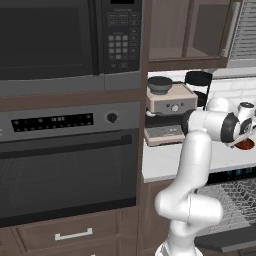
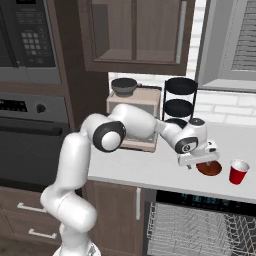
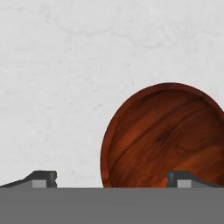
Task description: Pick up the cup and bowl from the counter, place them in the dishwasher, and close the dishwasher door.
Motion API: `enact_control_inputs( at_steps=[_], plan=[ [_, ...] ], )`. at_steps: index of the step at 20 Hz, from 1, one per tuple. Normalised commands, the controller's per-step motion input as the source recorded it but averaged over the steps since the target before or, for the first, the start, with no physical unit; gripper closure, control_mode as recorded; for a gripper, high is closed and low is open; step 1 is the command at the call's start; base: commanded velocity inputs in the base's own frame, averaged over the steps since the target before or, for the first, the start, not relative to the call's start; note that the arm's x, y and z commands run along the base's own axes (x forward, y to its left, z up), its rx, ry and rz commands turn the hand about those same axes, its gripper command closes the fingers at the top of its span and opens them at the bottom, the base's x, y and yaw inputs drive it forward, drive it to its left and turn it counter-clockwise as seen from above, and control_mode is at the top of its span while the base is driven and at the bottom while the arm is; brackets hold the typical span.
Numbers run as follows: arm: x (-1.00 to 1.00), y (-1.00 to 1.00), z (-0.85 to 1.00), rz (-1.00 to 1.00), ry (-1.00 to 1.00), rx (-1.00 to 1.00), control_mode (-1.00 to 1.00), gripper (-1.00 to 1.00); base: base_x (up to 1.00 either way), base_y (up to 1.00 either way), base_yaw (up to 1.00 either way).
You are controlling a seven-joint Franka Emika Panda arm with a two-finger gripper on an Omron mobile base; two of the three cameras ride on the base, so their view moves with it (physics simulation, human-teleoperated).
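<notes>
- Right base view: gripper (image 2: 199, 163) hanging over the wooden bowl (image 2: 209, 169) on the counter (image 2: 150, 172), jaws spread wide, nothing held.
- Red cup (image 2: 239, 172) upright just right of the bowl, apart from it.
- Hand view: bowl (image 3: 164, 135) below and off to the right, one fingertip (image 3: 180, 178) over its rim (the other over bare counter).
- Dishwasher (image 2: 200, 227) open below, wire rack without dishes where visible.
- Judged barely begun: bowl, cup and door all left to do.
</notes>
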Motion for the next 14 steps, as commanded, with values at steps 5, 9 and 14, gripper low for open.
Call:
enact_control_inputs(
  at_steps=[5,9,14],
  plan=[
    [0.05,-0.01,-0.26,0.0,0.01,0.0,-1.0,-1.0,0.0,0.0,0.0],
    [0.09,-0.23,-0.1,0.0,0.0,0.0,-1.0,-1.0,0.0,0.0,0.0],
    [0.12,-0.19,-0.09,0.0,0.0,0.0,-1.0,-1.0,0.0,0.0,0.0]
  ],
)
